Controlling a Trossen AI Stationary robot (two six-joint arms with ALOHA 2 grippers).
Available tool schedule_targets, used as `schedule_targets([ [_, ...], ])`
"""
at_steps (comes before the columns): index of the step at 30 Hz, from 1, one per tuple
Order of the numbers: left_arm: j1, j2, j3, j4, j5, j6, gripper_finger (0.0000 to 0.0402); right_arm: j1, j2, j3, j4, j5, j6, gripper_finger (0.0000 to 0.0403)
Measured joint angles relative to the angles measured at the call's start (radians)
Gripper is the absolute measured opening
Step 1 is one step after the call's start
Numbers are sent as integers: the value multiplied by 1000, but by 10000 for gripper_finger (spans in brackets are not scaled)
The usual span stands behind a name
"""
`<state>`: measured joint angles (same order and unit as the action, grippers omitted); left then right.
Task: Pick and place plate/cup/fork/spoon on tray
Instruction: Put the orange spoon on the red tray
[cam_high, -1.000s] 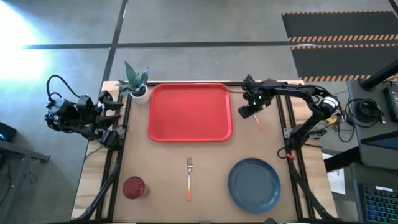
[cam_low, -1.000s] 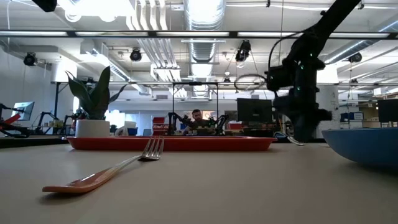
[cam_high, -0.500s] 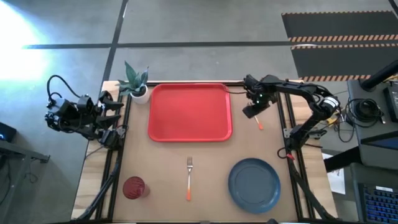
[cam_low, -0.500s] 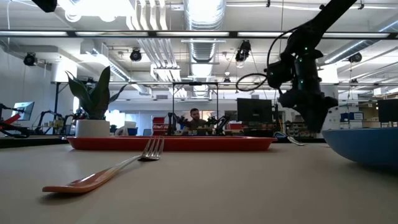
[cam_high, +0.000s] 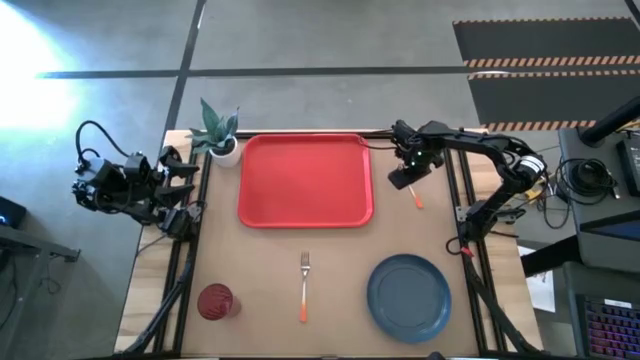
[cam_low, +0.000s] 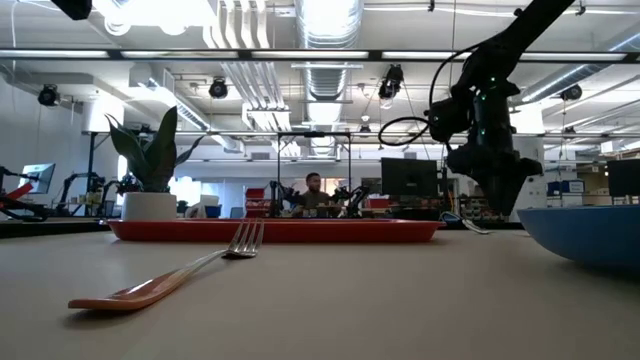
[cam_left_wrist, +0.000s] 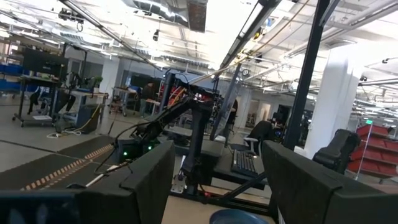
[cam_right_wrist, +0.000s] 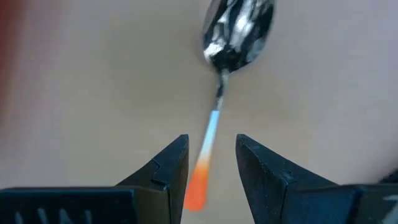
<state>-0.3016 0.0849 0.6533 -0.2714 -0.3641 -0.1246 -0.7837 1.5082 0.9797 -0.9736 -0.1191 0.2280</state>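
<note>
The spoon (cam_high: 415, 197) lies on the table just right of the red tray (cam_high: 305, 180). My right gripper (cam_high: 402, 180) hangs over it, open. In the right wrist view its fingers (cam_right_wrist: 211, 146) stand on either side of the orange handle (cam_right_wrist: 202, 168) without touching it, and the silver bowl (cam_right_wrist: 236, 31) lies ahead. The fork (cam_high: 304, 285), the red cup (cam_high: 215, 301) and the slate-blue plate (cam_high: 408, 297) lie on the near part of the table. My left gripper (cam_high: 165, 185) waits open off the table's left edge.
A white pot with a green plant (cam_high: 220, 135) stands at the tray's far left corner. In the low view the fork (cam_low: 170, 280) lies in front, the plate's rim (cam_low: 590, 235) is at the right, and the tray (cam_low: 275, 231) is behind.
My right gripper has risen a little off the table over the spoon and tipped. The spoon lies where it was.
</note>
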Motion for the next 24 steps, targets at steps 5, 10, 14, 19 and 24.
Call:
schedule_targets([
  [5,0,0,0,0,5,0,225,0,0,-37,18,-21,8,123],
  [10,0,0,-1,0,5,0,225,0,-1,-64,38,-36,9,123],
  [14,0,0,-1,0,5,0,225,0,-1,-75,95,-44,14,123],
  [19,0,0,-2,0,10,0,225,0,-1,-78,125,-46,11,123],
  [24,0,0,-2,0,12,0,225,0,-1,-81,127,-43,-1,123],
])
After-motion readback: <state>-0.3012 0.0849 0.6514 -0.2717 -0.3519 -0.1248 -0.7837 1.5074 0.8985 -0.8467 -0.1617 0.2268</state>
